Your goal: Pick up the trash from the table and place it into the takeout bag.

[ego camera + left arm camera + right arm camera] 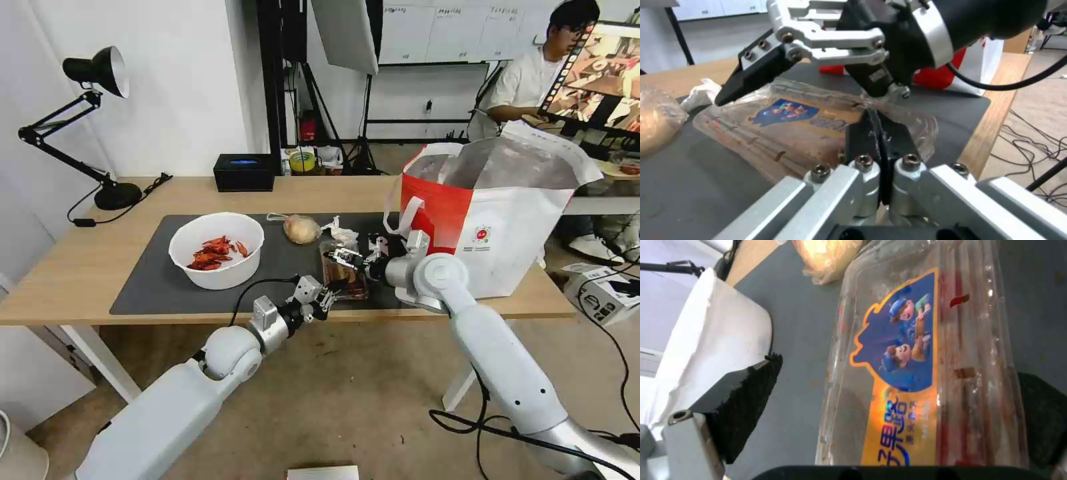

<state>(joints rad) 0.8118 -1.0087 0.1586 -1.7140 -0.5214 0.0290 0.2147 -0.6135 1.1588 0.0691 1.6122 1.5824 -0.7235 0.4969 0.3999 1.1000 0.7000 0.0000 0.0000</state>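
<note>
My left end effector [325, 295] pinches the near edge of the clear tray [345, 272] at the front of the grey mat [153, 280], fingers [878, 138] closed flat on the plastic. My right end effector [348, 257] hovers spread wide over the tray's labelled lid, one pad [746, 406] at each side. Beyond lie the white bowl [217, 250] of red shells, the knotted bag [301, 229] and the tissue [341, 233]. The takeout bag [497, 220] stands open at the tabletop's [67, 267] right end.
</note>
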